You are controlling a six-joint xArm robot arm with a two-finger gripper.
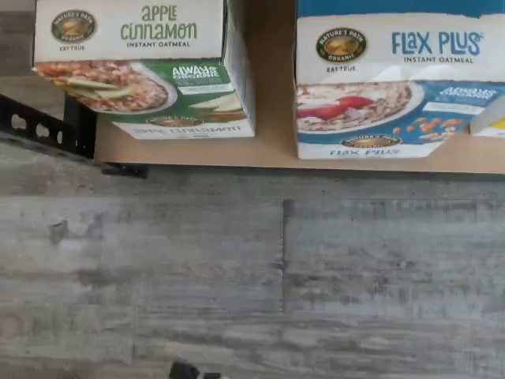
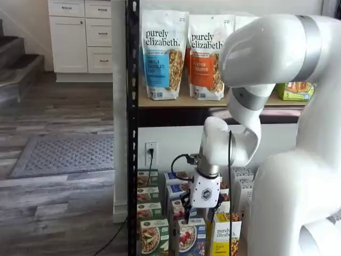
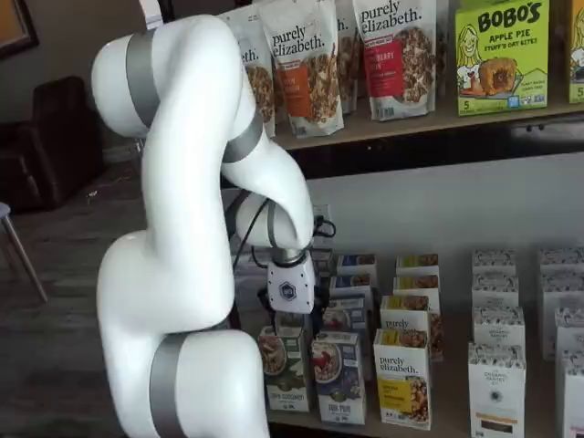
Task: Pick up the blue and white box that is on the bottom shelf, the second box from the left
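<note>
The blue and white box [image 1: 394, 87], labelled Flax Plus, stands upright at the front of the bottom shelf [image 1: 272, 134], right of a green-and-white carton [image 1: 150, 71]. Both shelf views show this blue box [image 2: 191, 237] [image 3: 338, 374] in the front row. My gripper [image 2: 203, 210] hangs fingers-down just above and a little behind it, open, with a gap between its black fingers [image 2: 186, 207] and nothing held. In a shelf view its white body partly covers the gripper [image 3: 292, 321]. The wrist view shows no fingers.
A yellow-and-white carton [image 2: 226, 237] stands right of the blue box, with more rows of cartons behind and white cartons [image 3: 497, 383] farther right. Granola bags [image 2: 165, 53] and Bobo's boxes stand on the upper tier. A black rack post [image 2: 132, 128] stands at the left, with grey plank floor [image 1: 252, 268] in front.
</note>
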